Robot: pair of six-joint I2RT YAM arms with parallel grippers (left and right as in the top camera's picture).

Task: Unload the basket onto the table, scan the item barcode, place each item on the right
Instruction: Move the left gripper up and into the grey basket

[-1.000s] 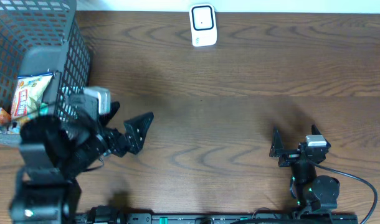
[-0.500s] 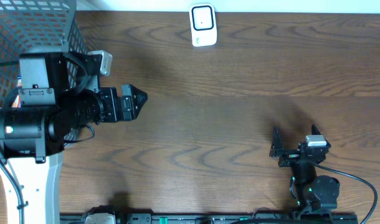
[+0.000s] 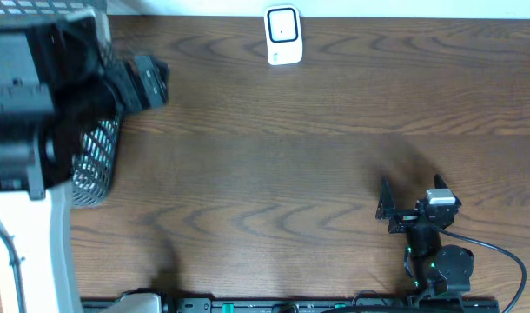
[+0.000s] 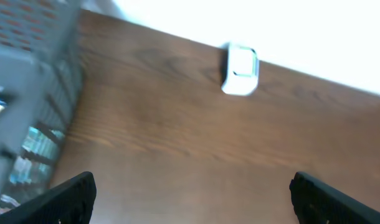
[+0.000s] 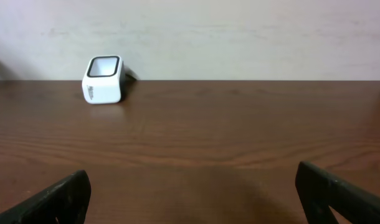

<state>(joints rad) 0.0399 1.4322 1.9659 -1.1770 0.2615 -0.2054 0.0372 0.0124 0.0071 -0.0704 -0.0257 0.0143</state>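
Note:
The white barcode scanner (image 3: 282, 36) stands at the table's far edge; it also shows in the left wrist view (image 4: 241, 70) and the right wrist view (image 5: 103, 79). The grey mesh basket (image 3: 96, 165) is at the left, mostly covered by my left arm in the overhead view. Through its mesh wall (image 4: 28, 93) a blurred bit of coloured packaging (image 4: 35, 142) shows; I cannot tell which item it is. My left gripper (image 4: 193, 199) hangs open and empty beside the basket, high over the table. Near the front right, my right gripper (image 5: 193, 199) is open and empty.
Bare brown wood lies between the basket and the right arm (image 3: 434, 261). A pale wall runs behind the table's far edge (image 5: 240, 79). The left arm's body (image 3: 30, 104) blocks most of the overhead view's left side.
My left arm has swung from the table's front left back and up over the basket, hiding the packets seen earlier. The right arm has not moved.

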